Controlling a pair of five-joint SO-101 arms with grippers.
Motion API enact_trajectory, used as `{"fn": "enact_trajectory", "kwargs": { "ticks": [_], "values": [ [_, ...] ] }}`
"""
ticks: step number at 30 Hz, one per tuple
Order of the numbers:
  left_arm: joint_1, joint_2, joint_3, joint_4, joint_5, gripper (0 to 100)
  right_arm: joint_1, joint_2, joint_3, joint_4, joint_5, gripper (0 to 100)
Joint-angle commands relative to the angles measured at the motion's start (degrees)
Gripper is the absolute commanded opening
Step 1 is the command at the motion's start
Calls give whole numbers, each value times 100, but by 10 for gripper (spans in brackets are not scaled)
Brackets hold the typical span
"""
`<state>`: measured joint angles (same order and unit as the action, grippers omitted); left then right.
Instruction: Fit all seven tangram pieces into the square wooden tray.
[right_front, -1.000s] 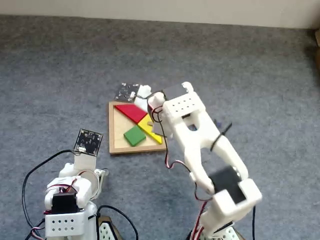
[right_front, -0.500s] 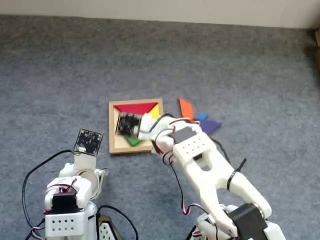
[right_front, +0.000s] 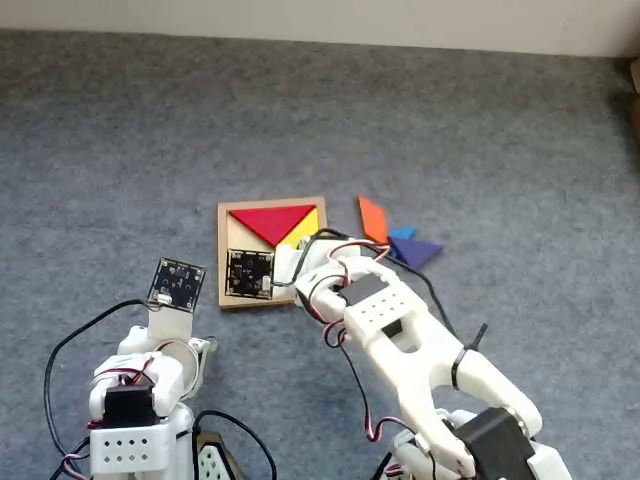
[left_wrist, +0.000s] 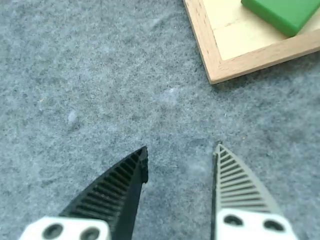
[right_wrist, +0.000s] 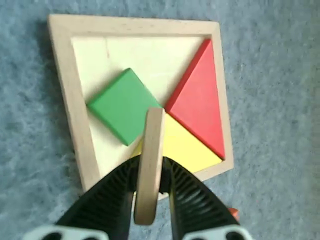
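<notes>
In the right gripper (right_wrist: 150, 164), clamped edge-on, a pale piece (right_wrist: 153, 131) hangs over the tray (right_wrist: 62, 90), just above the green square (right_wrist: 122, 106); its shape is hard to tell. Placing is under way: next, probably, lay it flat in the tray. The left gripper (left_wrist: 180, 156) rests spread, tray corner just ahead.

- The square wooden tray (right_wrist: 60, 75) is lying flat on the grey carpet (right_front: 120, 130).
- A red triangle (right_wrist: 200, 107) is lying inside it along one wall, with a yellow triangle (right_wrist: 187, 145) touching it.
- A green square (right_wrist: 122, 105) is sitting cornerwise, one corner meeting the red tip.
- I am pinching a pale wooden piece (right_wrist: 151, 135) on edge in my right claw (right_wrist: 150, 167), above the tray.
- Orange (right_front: 372, 218), blue (right_front: 403, 234) and purple (right_front: 418, 250) pieces are lying clustered just beside the tray.
</notes>
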<state>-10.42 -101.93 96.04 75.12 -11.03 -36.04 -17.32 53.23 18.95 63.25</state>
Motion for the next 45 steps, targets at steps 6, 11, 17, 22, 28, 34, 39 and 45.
{"fn": "enact_trajectory", "kwargs": {
  "ticks": [6,11,17,22,28,34,39,45],
  "values": [
    [-31,-242,110,35,35,214,-66,251,-57,-110,44,178],
    [-31,-242,110,35,35,214,-66,497,-66,-92,44,221],
    [-31,-242,110,35,35,214,-40,488,-66,-75,53,221],
    [-31,-242,110,35,35,214,-31,22,-13,-66,53,221],
    [-31,-242,110,35,35,214,-48,-1174,84,892,-527,221],
    [-31,-242,110,35,35,214,-31,-919,-576,1174,-1653,157],
    [-31,-242,110,35,35,214,119,198,-1209,1165,-2075,39],
    [-31,-242,110,35,35,214,286,1288,-1930,1270,-2514,34]
  ]
}}
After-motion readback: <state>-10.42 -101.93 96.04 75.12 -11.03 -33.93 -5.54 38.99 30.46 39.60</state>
